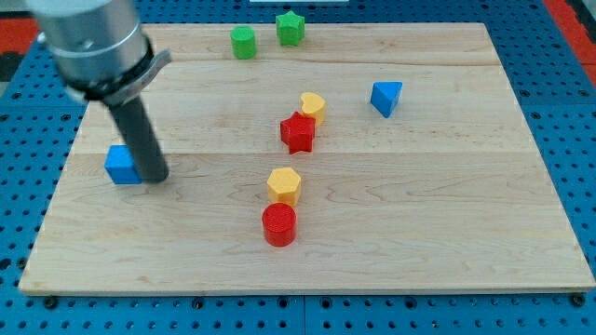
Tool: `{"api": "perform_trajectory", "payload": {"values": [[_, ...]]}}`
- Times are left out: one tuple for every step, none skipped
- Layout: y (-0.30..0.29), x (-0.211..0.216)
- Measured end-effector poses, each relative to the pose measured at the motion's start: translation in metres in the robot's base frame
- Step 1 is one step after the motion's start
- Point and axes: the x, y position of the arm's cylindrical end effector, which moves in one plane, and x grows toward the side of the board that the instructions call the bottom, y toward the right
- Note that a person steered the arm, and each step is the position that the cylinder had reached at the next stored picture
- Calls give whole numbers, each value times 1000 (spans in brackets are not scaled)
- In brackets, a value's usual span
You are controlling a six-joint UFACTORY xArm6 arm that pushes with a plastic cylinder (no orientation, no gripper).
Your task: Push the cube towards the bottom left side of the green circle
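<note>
The blue cube (121, 165) sits near the tabletop's (447, 233) left edge, my tip (155, 177) touching its right side. No fingers here, just a bare rod holding nothing. Pushing looks barely begun; next it should get below-left and drive toward the green circle (243, 42).

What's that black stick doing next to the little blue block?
That is a robot arm ending in a dark rod. My tip rests on the wooden board right against the right side of the blue cube, near the view's left edge. The job is to push that cube up toward the green circle at the view's top, to its bottom left. The cube is still far from it.
</note>
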Motion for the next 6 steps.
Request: {"api": "perform_trajectory", "payload": {"values": [[-37, 15], [-36, -55], [48, -119], [87, -160], [46, -148], [-1, -124]]}}
